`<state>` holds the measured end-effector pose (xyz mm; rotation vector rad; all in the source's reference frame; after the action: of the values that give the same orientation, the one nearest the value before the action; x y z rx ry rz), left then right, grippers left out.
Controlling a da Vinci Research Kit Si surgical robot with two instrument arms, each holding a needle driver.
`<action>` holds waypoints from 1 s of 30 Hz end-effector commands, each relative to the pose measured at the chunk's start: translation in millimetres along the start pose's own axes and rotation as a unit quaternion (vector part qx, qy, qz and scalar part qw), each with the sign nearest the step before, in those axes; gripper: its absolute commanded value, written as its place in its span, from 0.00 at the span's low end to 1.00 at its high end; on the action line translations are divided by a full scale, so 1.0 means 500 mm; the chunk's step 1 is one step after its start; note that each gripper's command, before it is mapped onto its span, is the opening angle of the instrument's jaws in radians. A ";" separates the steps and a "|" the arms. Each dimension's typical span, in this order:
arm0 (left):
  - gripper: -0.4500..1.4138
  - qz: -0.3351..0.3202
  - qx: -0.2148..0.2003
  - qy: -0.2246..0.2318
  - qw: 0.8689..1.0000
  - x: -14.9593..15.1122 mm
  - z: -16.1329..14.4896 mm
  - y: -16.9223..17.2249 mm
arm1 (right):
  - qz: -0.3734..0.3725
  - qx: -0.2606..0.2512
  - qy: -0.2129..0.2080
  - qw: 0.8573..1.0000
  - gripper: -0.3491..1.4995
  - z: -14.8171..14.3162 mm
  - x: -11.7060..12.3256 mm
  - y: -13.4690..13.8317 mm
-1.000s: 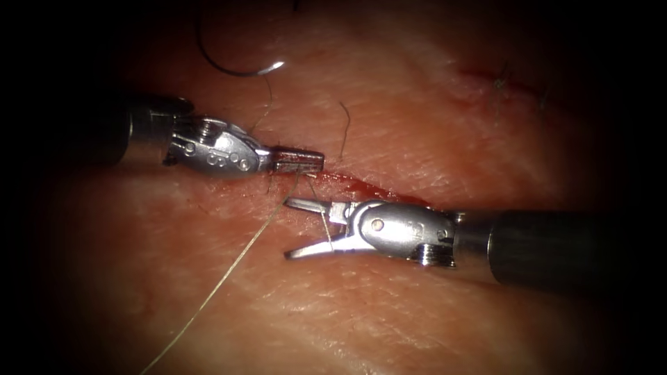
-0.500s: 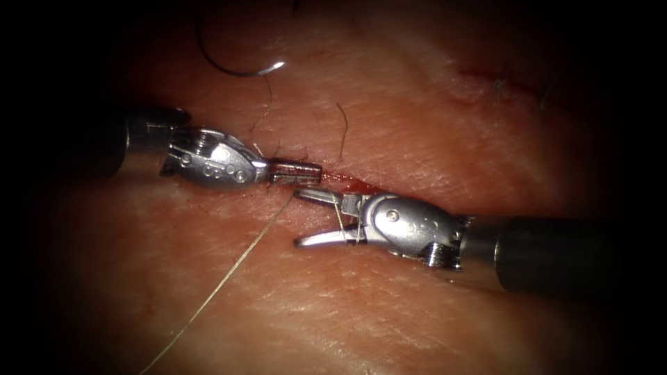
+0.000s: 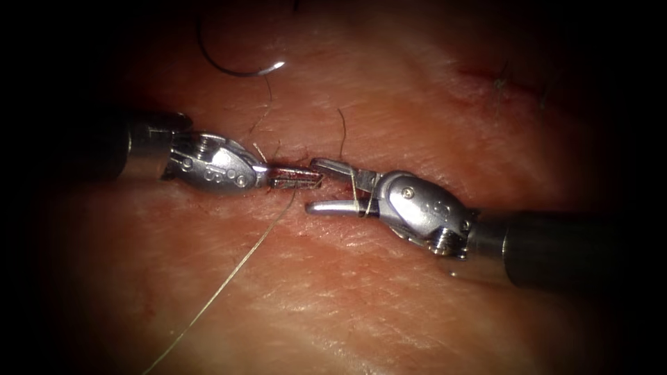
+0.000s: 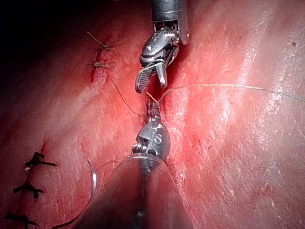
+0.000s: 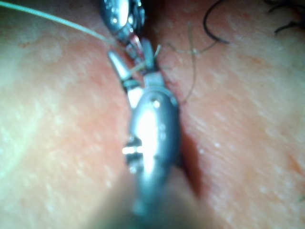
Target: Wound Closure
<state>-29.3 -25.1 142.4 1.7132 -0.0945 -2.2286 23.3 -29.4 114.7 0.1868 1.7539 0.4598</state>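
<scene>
The cut [image 3: 333, 182] runs across the tissue [image 3: 361, 298] between the two tools. My left tool [image 3: 316, 178] lies along it from the left, jaws shut on the thread [image 3: 229, 274], which trails off toward the near left. My right tool [image 3: 310, 186] comes in from the right with jaws open, their tips just off the left tool's tip. A loop of thread [image 3: 355, 198] is wrapped around both open jaws, which grip nothing. The curved needle [image 3: 236, 71] lies free on the tissue at the far left, held by neither tool. The left wrist view has the left tool [image 4: 151, 102], the right tool [image 4: 151, 86] and the needle [image 4: 93, 183].
A short dark thread end [image 3: 344, 132] stands up just beyond the cut. A finished stitch [image 3: 500, 80] sits at the far right, and several dark stitches [image 4: 35, 162] mark the tissue in the left wrist view. Red fluid [image 3: 347, 186] wets the cut's edges.
My right tool has moved up and slightly to the right, carrying the thread loop on its open jaws, until its tips reached the left tool's tip. The left tool and needle stayed put.
</scene>
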 end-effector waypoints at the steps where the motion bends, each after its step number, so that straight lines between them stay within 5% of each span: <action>1: 0.00 0.001 -0.001 0.001 1.000 -0.0008 0.0015 0.0007 | 0.004 -0.010 0.001 1.000 0.43 0.0010 -0.0018 -0.0002; 7: 0.00 0.000 -0.002 0.001 1.000 -0.0009 0.0016 0.0016 | 0.010 -0.059 -0.003 0.998 0.44 -0.0007 -0.0017 0.0001; 13: 0.00 -0.002 -0.002 0.002 1.000 -0.0009 0.0019 0.0021 | 0.024 -0.103 -0.013 0.994 0.73 -0.0018 -0.0018 0.0007; 18: 0.00 -0.001 -0.002 0.001 1.000 -0.0009 0.0021 0.0026 | 0.038 -0.128 -0.014 0.991 0.85 -0.0026 -0.0021 0.0012; 30: 0.00 0.000 0.000 0.001 1.000 0.0012 0.0036 0.0042 | 0.060 -0.190 -0.033 0.979 0.88 -0.0035 -0.0021 0.0019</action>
<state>-30.3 -27.4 142.3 1.7137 -0.0950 -2.2274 21.2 -29.1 115.8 0.0353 1.5515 0.8677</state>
